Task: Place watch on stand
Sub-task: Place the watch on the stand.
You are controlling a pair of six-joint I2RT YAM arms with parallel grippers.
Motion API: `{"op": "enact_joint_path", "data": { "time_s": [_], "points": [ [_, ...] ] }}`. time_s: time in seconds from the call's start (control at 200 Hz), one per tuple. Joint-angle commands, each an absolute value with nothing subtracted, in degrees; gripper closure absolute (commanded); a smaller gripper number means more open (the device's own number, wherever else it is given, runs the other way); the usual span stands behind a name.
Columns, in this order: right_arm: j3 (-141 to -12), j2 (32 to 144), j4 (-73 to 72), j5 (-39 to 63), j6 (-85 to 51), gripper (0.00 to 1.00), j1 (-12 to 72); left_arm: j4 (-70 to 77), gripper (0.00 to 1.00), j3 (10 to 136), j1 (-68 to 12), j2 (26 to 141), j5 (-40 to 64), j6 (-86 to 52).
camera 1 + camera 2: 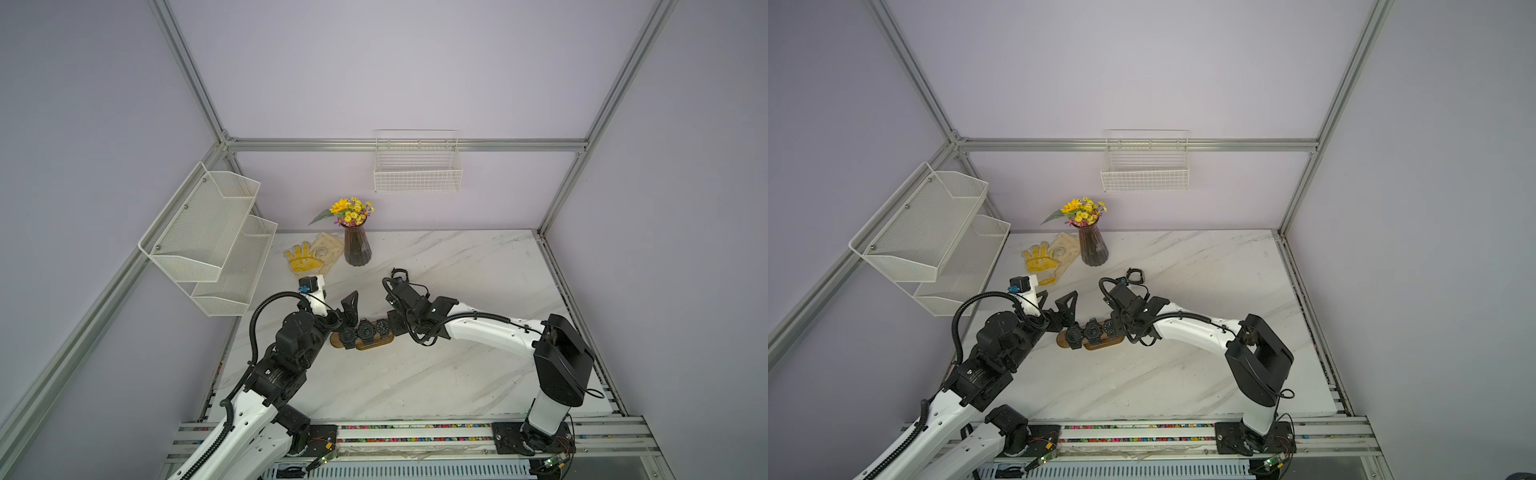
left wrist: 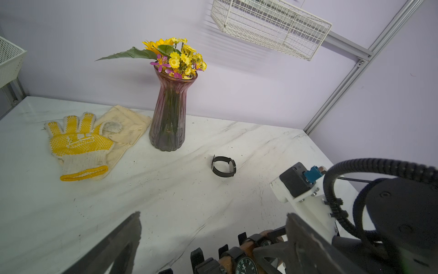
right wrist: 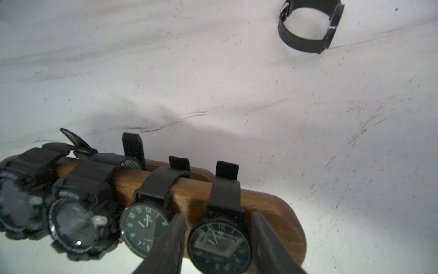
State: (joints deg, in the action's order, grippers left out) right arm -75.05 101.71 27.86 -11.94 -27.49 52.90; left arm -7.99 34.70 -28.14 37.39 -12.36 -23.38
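The brown wooden stand (image 3: 272, 201) lies mid-table and carries several black watches; it also shows in both top views (image 1: 374, 344) (image 1: 1100, 345). My right gripper (image 3: 218, 215) is shut on the watch (image 3: 220, 242) nearest the stand's right end. A finger presses each side of its round case, and its strap is looped over the bar. Another black watch (image 2: 221, 174) (image 3: 301, 46) lies loose on the marble behind the stand (image 1: 400, 274). My left gripper (image 2: 213, 237) (image 1: 1057, 305) hangs wide open by the stand's left end, holding nothing.
A purple glass vase (image 1: 357, 249) of yellow flowers stands at the back. A yellow work glove (image 1: 303, 259) lies on a cream cloth beside it. A white wire basket (image 1: 417, 170) hangs on the back wall. A two-tier mesh shelf (image 1: 212, 237) juts from the left wall.
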Motion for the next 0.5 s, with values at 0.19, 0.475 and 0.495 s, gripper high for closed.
{"op": "enact_joint_path", "data": {
  "time_s": [0.19, 0.475, 0.495],
  "points": [
    [-76.54, 99.29, 28.31, -13.28, -27.61, 0.42, 52.63, -6.62, 0.05, 33.71, -27.82, 37.09, -12.89, -23.2],
    [-78.05, 96.48, 28.22, -11.66, -24.85, 0.4, 45.21, -7.43, 0.04, 34.98, -27.77, 39.72, -12.7, -24.04],
    [-78.4, 96.79, 28.22, -11.46, -24.62, 0.39, 44.5, -7.52, 0.04, 35.11, -27.77, 39.82, -12.71, -24.12]
  ]
}}
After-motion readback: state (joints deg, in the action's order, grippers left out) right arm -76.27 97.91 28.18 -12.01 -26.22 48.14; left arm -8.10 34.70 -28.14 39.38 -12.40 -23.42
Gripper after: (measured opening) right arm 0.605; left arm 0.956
